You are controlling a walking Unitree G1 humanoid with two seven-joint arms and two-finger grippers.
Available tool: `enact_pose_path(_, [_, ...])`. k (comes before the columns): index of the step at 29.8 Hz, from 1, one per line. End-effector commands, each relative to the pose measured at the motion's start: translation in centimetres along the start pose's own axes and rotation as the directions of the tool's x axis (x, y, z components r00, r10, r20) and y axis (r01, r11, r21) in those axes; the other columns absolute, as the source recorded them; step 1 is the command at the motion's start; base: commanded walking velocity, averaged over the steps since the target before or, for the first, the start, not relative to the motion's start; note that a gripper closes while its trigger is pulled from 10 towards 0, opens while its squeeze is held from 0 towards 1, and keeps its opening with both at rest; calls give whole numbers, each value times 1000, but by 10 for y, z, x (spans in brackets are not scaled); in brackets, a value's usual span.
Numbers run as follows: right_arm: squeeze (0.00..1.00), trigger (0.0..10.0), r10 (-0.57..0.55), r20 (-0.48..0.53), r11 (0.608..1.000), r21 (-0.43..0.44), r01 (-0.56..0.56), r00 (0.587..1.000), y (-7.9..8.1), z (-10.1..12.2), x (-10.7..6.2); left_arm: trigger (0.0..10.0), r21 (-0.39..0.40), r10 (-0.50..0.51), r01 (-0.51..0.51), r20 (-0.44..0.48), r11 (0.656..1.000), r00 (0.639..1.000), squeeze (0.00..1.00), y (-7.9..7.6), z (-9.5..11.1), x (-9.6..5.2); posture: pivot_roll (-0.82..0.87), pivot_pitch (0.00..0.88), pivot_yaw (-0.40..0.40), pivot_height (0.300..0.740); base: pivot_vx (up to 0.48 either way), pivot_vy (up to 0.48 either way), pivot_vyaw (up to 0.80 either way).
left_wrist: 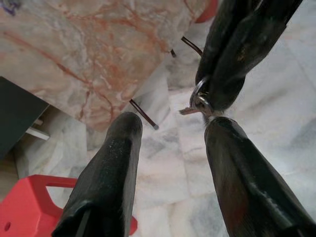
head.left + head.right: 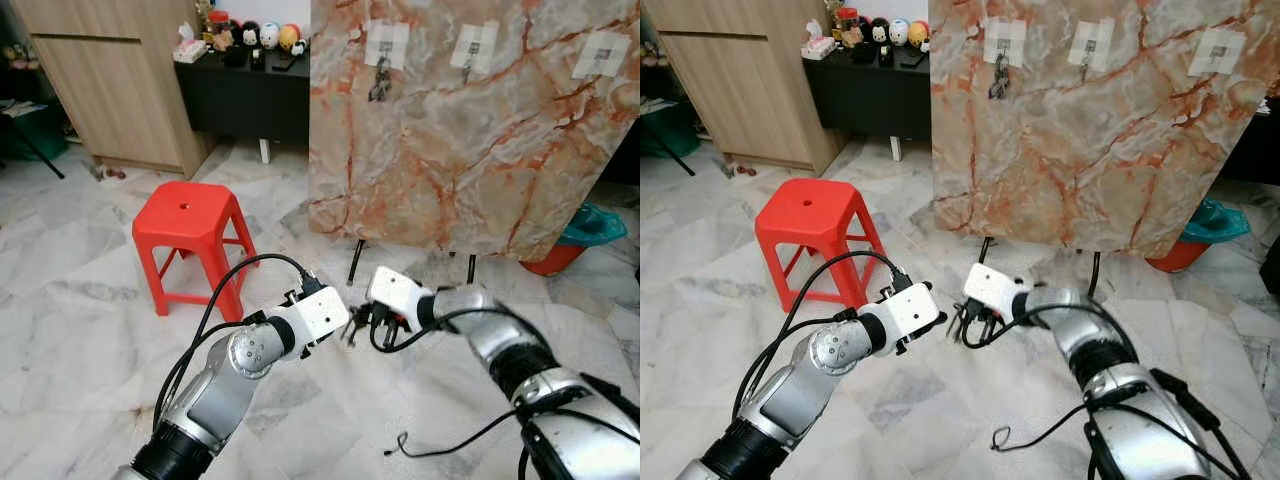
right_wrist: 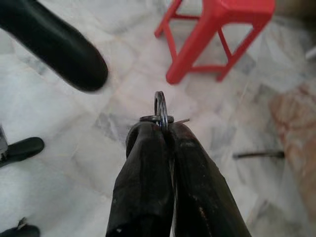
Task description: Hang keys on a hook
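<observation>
The small metal key ring with its keys [image 3: 161, 107] sits pinched between the closed fingers of the right hand [image 3: 165, 129], its loop standing up just past the fingertips. The left hand [image 1: 173, 126] faces it from close by, fingers spread wide and gripping nothing, one fingertip [image 1: 219, 128] almost touching the ring. Ahead of and well above both hands stands the tilted orange-veined marble board [image 2: 470, 130], carrying a row of small hooks on white pads; the leftmost already bears keys, the empty rightmost hook [image 2: 468, 62] lies up and forward. The right hand holds the keys, so the reach looks to be its own.
</observation>
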State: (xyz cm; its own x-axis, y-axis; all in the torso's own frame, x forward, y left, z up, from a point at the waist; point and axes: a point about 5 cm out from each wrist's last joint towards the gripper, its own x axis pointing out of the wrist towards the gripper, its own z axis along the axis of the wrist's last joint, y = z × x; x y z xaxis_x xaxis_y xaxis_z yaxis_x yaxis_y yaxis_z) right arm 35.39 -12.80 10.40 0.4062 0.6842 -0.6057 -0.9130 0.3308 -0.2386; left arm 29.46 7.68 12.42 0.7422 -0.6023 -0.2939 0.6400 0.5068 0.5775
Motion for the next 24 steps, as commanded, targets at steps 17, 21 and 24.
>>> enact_pose_path(17, [0, 0, 111, 83, 979, -179, -95, 990, -8, 50, -14, 10000, -309, -51, 80, 101, 948, 994, 0, -13, -15, -5, -60, 12, -35, 740, 0, 0, 0])
enact_pose_path(21, [0, 0, 124, 92, 977, -182, -106, 988, -6, 54, -13, 10000, -330, -64, 100, 118, 939, 991, 0, -13, -16, -5, -56, 18, -29, 740, 0, 0, 0])
enact_pose_path(24, [0, 0, 132, 92, 976, -185, -114, 987, -4, 55, -12, 10000, -321, -76, 111, 122, 940, 990, 0, -12, -16, -5, -57, 23, -26, 740, 0, 0, 0])
